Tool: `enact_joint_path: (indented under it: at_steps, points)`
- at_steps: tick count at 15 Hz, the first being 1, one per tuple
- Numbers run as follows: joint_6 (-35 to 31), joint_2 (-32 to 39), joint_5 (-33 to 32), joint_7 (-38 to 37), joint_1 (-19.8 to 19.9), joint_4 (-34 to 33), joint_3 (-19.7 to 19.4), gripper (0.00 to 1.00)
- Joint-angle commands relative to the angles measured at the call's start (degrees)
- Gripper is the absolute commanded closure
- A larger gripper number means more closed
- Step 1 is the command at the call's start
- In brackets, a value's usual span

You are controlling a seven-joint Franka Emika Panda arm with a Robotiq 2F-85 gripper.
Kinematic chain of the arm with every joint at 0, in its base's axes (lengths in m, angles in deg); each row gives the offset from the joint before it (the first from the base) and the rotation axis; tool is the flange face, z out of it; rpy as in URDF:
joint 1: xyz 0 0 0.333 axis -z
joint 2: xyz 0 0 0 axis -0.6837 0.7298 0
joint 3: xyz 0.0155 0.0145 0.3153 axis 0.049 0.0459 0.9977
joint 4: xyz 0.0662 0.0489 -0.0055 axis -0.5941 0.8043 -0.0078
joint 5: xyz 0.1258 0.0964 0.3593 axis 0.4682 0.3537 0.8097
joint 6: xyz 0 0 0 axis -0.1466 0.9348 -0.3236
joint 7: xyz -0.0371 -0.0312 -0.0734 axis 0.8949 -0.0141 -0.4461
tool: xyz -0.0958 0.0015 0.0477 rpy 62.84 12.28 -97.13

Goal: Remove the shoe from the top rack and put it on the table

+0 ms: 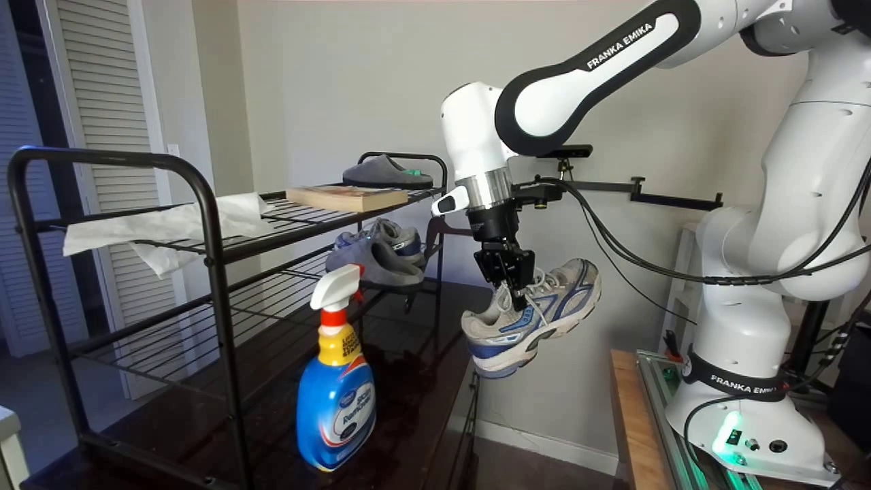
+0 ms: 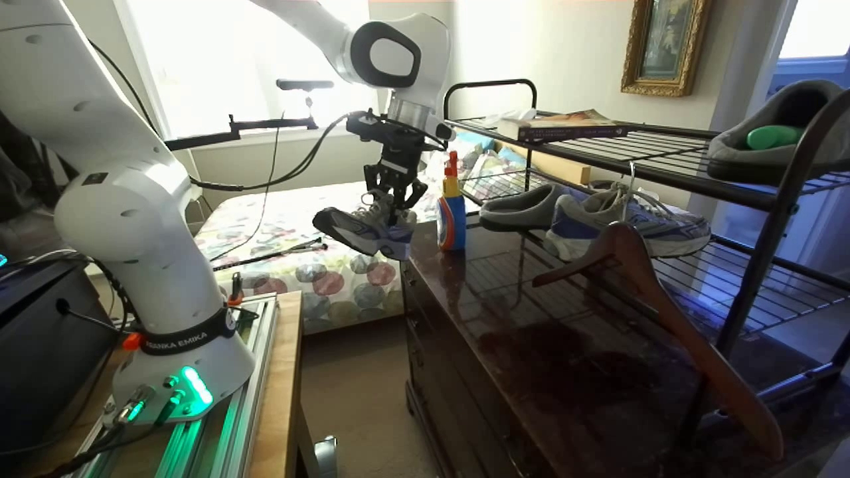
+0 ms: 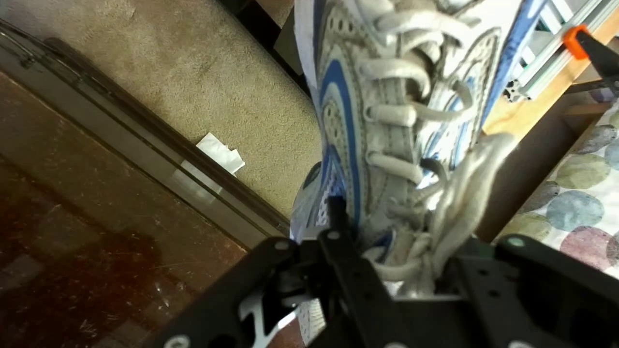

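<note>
We have the shoe hanging in the air beside the bench, the pincer closed on its upper by the laces; we judge it light, soft there, stiffer at the sole, so firm pinching suits; on the top rack a slipper holds a green thing

Shoe: running type, grey and white with blue trim, off-white laces and a thick pale sole. Condition: held in mid-air, sole downward, toe raised, off the top rack and near the edge of the tabletop. Top rack: black wire shelf, level, rounded rail ends, positioned above the tabletop. Tabletop: dark brown, glossy wood.
</note>
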Motion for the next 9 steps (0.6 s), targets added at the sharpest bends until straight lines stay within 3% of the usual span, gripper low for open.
enact_joint_path:
  at_steps: [1, 4, 5, 9]
  points:
    - [0.1, 0.0, -0.1, 0.5, -0.5, -0.1, -0.3, 0.66]
    - [0.1, -0.1, -0.1, 1.0, -0.6, -0.1, -0.3, 0.66]
    - [-0.7, 0.9, -1.4, 5.5, -1.2, -0.6, -0.2, 0.91]
    - [-2.0, 1.1, -5.8, 13.2, -2.5, -0.7, 1.3, 0.91]
